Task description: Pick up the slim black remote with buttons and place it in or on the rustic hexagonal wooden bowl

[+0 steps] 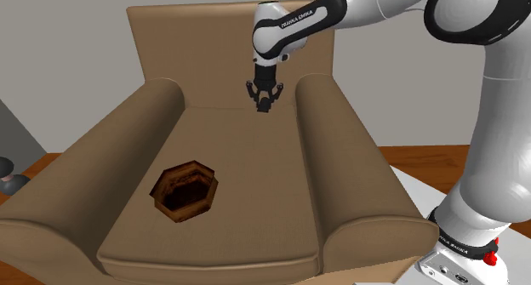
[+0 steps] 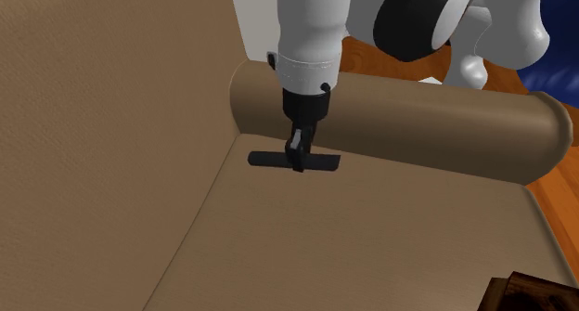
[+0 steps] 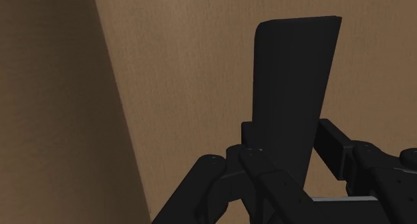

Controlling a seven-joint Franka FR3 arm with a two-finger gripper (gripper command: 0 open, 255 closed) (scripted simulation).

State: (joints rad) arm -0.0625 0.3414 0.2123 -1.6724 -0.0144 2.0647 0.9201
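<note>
Where the remote is: the slim black remote (image 2: 320,161) sits at the back of the armchair seat (image 1: 247,156), just beside the armrest (image 2: 418,123). It is either low over the cushion or resting on it, and the views do not settle which.
Claw state: the claw (image 2: 297,161) is clamped on the remote near its middle. In the wrist view the two fingers (image 3: 250,139) press its sides.
Long axis: the remote (image 3: 294,75) runs crosswise to the grip and roughly along the armrest, with both ends sticking out past the fingers.
Bowl: the hexagonal wooden bowl (image 1: 213,185) stands on the same seat, nearer the front edge and well apart from the claw (image 1: 265,103).
Direction of carry: down and to the shoulder view's left, away from the backrest.
Judgement: a lift, then a diagonal carry across the cushion. The remote may end up lying across the rim rather than inside.
</note>
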